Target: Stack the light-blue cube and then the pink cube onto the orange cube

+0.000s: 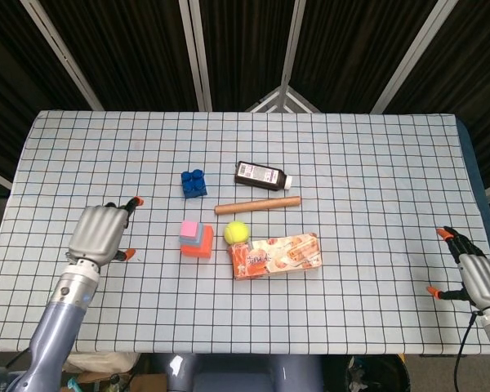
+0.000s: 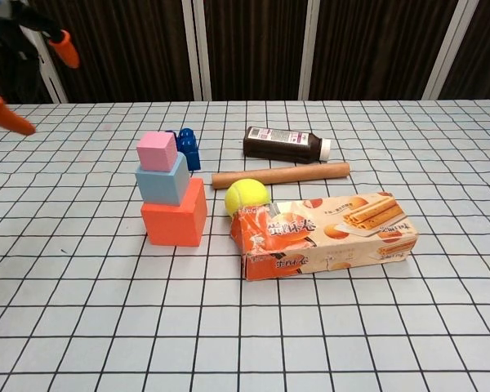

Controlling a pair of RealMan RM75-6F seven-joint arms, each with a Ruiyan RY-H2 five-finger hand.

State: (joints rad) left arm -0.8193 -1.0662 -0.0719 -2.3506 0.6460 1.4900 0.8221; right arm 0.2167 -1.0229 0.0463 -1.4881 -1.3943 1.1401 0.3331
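Gridded table [image 1: 376, 163] carries: orange cube [image 2: 175, 219], blue brick [image 1: 193, 182], bottle [image 1: 262, 175], dowel [image 1: 257, 205], ball [image 1: 236, 232], snack box [image 1: 275, 255].

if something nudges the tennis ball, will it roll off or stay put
The tennis ball is round, so it would probably roll freely. It looks hemmed in, though: the biscuit box sits against its near side and the wooden rolling pin lies just behind. Pushed towards the orange cube, it might travel.

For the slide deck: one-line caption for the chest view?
Pink cube on light-blue cube on orange cube.
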